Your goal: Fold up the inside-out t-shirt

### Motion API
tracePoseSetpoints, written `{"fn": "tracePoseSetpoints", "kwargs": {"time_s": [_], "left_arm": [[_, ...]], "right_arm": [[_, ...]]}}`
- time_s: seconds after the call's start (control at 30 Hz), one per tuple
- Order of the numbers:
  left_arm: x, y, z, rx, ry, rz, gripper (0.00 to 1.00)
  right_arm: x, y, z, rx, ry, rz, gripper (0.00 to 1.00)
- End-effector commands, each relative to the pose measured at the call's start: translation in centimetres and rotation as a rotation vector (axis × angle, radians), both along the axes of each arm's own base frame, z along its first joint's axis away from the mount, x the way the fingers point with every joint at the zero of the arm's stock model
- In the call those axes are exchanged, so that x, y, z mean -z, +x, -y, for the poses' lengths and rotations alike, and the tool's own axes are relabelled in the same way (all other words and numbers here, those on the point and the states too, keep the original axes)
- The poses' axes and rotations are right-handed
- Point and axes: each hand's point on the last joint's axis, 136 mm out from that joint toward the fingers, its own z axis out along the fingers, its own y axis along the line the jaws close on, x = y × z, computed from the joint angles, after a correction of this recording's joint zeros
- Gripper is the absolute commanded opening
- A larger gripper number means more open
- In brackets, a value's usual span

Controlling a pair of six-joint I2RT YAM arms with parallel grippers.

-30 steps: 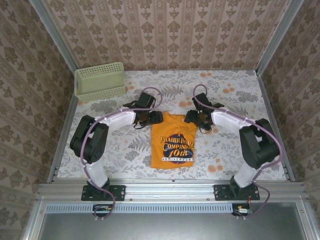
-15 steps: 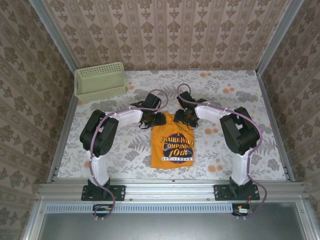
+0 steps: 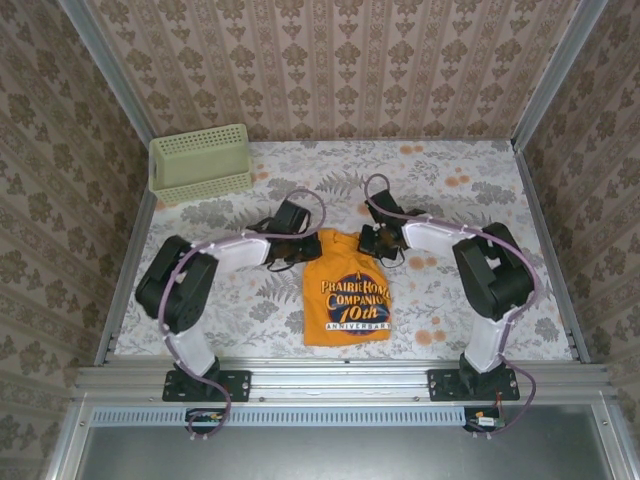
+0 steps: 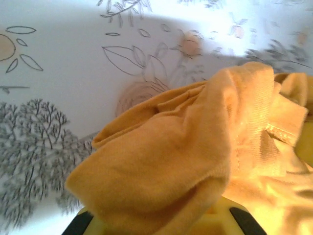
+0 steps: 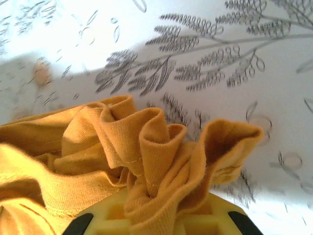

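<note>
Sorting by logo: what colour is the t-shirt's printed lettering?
Dark blue and white on the orange-yellow t-shirt, clearest in the top external view.

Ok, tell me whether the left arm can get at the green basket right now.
Likely yes for reach: nothing stands between the left pincer and the basket. But the pincer is shut on a bunch of the t-shirt, so it would drag the cloth unless it lets go first.

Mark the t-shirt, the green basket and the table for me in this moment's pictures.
t-shirt [image 3: 345, 292], top external view, on the printed lettering at its middle.
green basket [image 3: 205, 187], top external view, on its near side wall.
table [image 3: 425, 295], top external view, on bare floral surface right of the t-shirt.
</note>
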Motion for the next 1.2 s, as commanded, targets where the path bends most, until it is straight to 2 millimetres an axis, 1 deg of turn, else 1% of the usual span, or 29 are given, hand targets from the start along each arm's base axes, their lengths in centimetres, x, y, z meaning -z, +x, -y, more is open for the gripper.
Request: {"fn": "tracePoseSetpoints", "kwargs": {"time_s": [0.0, 0.07, 0.13, 0.17, 0.23, 0.3, 0.33, 0.37, 0.4, 0.43, 0.47, 0.5, 0.53, 0.57, 0.6, 0.63, 0.73, 0.8, 0.87, 0.9, 0.93, 0.97, 1.03, 1.1, 1.17], "left_arm": [[-3.4, 1.0, -0.6, -0.036, -0.081, 0.108, 0.0], [-4.9, 1.6, -0.5, -0.04, -0.127, 0.138, 0.0], [-6.9, 2.7, -0.5, -0.043, -0.159, 0.182, 0.0], [-8.1, 3.8, -0.5, -0.048, -0.171, 0.203, 0.0], [-10.9, 6.1, -0.5, -0.047, -0.204, 0.249, 0.0], [-14.9, 8.8, -1.0, -0.058, -0.233, 0.334, 0.0], [-16.6, 9.8, -1.2, -0.063, -0.243, 0.373, 0.0], [-18.5, 10.3, -1.0, -0.051, -0.258, 0.412, 0.0], [-20.3, 11.3, -2.1, -0.069, -0.259, 0.451, 0.0], [-21.5, 11.4, -2.2, -0.062, -0.26, 0.48, 0.0], [-22.3, 11.0, -2.1, -0.048, -0.263, 0.504, 0.0], [-22.8, 10.3, -1.9, -0.03, -0.268, 0.523, 0.0], [-22.4, 9.7, -1.8, -0.017, -0.266, 0.53, 0.0], [-21.8, 8.2, -1.0, 0.016, -0.268, 0.533, 0.0], [-20.6, 6.8, -0.7, 0.04, -0.262, 0.53, 0.0], [-19.1, 5.5, -0.6, 0.052, -0.252, 0.515, 0.0], [-13.9, 0.9, 0.2, 0.117, -0.243, 0.459, 0.0], [-11.0, -2.3, 0.5, 0.15, -0.243, 0.409, 0.0], [-9.0, -4.6, 0.3, 0.162, -0.223, 0.361, 0.0], [-8.4, -5.6, 0.2, 0.162, -0.217, 0.341, 0.0], [-8.1, -6.3, 0.2, 0.162, -0.218, 0.329, 0.0], [-8.0, -7.0, 0.2, 0.163, -0.226, 0.322, 0.0], [-8.2, -7.2, 0.0, 0.146, -0.224, 0.315, 0.0], [-7.9, -6.5, -0.5, 0.106, -0.203, 0.307, 0.0], [-7.6, -5.4, -1.2, 0.05, -0.194, 0.288, 0.0]], "right_arm": [[-4.0, 0.6, -0.2, -0.027, 0.124, 0.107, 0.0], [-6.1, 1.4, -0.4, -0.028, 0.176, 0.156, 0.0], [-8.4, 2.7, -0.1, -0.022, 0.196, 0.208, 0.0], [-9.7, 3.6, 0.2, -0.017, 0.192, 0.236, 0.0], [-12.7, 5.9, 0.7, -0.021, 0.176, 0.294, 0.0], [-16.2, 8.5, 1.2, -0.025, 0.146, 0.372, 0.0], [-17.8, 9.5, 1.4, -0.029, 0.138, 0.41, 0.0], [-19.6, 10.3, 1.4, -0.038, 0.131, 0.455, 0.0], [-21.1, 10.9, 1.5, -0.047, 0.118, 0.494, 0.0], [-22.0, 11.1, 1.5, -0.054, 0.111, 0.517, 0.0], [-22.7, 11.1, 1.4, -0.065, 0.113, 0.539, 0.0], [-22.9, 10.8, 1.4, -0.077, 0.114, 0.556, 0.0], [-22.7, 10.4, 1.3, -0.089, 0.116, 0.568, 0.0], [-22.0, 9.7, 1.1, -0.106, 0.119, 0.576, 0.0], [-20.9, 8.9, 1.0, -0.12, 0.118, 0.574, 0.0], [-19.7, 8.0, 0.9, -0.131, 0.119, 0.566, 0.0], [-14.7, 4.3, 0.8, -0.157, 0.125, 0.506, 0.0], [-11.6, 1.3, 0.9, -0.159, 0.142, 0.448, 0.0], [-9.5, -1.3, 1.0, -0.158, 0.148, 0.399, 0.0], [-8.6, -2.5, 1.1, -0.158, 0.149, 0.372, 0.0], [-8.8, -3.4, 1.1, -0.157, 0.157, 0.373, 0.0], [-8.5, -4.2, 1.0, -0.155, 0.16, 0.364, 0.0], [-8.4, -5.0, 1.1, -0.146, 0.158, 0.343, 0.0], [-8.6, -4.9, 1.2, -0.131, 0.151, 0.335, 0.0], [-9.1, -4.0, 1.1, -0.12, 0.133, 0.339, 0.0]]}}
